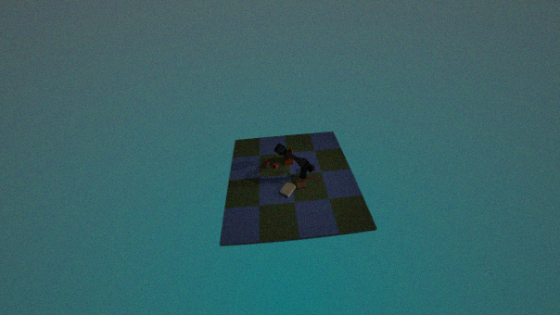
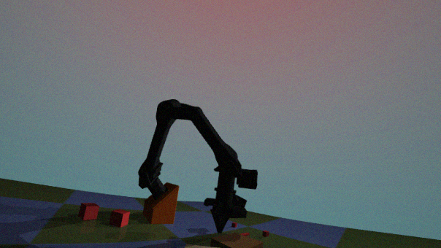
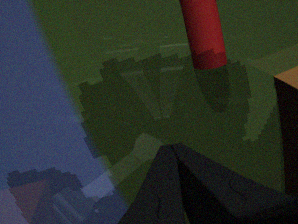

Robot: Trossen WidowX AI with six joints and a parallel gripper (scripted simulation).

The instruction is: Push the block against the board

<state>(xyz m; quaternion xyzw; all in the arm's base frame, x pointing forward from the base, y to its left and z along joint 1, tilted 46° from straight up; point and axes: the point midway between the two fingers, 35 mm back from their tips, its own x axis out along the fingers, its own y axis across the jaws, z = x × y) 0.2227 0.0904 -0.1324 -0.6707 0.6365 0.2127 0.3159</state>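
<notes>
The brown square block (image 1: 301,184) (image 2: 237,241) lies flat on the checkered floor. Part of an orange-brown top, likely the block's, with a dark side shows at the right edge in the wrist view (image 3: 291,79). The cream board (image 1: 287,189) (image 2: 203,246) lies beside it, turned at an angle, and is mostly cut off in the exterior view. Their near corners look close; I cannot tell whether they touch. My gripper (image 1: 302,177) (image 2: 220,232) (image 3: 170,154) is shut and empty, pointing down just behind the block, on the arm-base side.
A red rod (image 3: 204,35) (image 2: 245,234) lies near the gripper. Two small red pieces (image 2: 234,225) (image 2: 266,233) are near it. Two red cubes (image 2: 89,211) (image 2: 120,218) stand beside the orange wedge (image 2: 165,208) at the arm's base.
</notes>
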